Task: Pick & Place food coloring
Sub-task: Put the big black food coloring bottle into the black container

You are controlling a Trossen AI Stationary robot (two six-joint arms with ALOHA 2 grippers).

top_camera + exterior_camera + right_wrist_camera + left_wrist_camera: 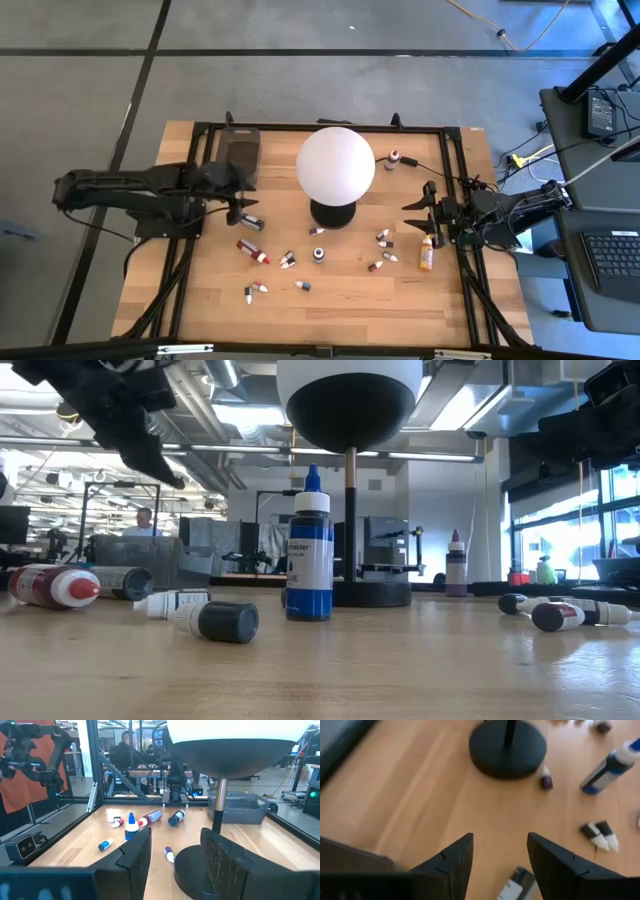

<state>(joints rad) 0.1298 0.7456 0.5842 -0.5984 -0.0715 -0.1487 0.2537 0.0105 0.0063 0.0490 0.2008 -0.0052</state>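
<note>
- High view: the left gripper [247, 211] is hovering well above a dark bottle [251, 222] lying on the table [200, 300], close to the grey tray [238, 152]. The other food coloring bottles are lying scattered in front of the globe lamp [335, 165]: a red bottle [252, 251], small pairs further forward, and a taller orange bottle [426, 254] near the right gripper [412, 212], which is waiting at the table's right side. One more bottle [393, 159] is standing behind the lamp.
- Low view: a blue bottle [309, 547] is standing upright in front of the lamp base [370, 593], while several droppers are lying on their sides, among them a dark-capped one [215, 621]. They are looking like small, light plastic bottles, round and smooth, so they are likely to roll or squirt out of a pinch; the narrow tips are looking like poor places to hold.
- Left wrist view: the left fingers [452, 861] are standing apart with nothing between them, and the dark bottle [517, 884] is lying beyond them, slightly off to one finger's side. Taking it across the middle of the body, square to its length, is looking safest.
- Right wrist view: the right fingers [134, 855] are standing partly apart and holding nothing, facing the lamp base [200, 865] and the bottles beyond it, with a small one [169, 854] lying nearest.
</note>
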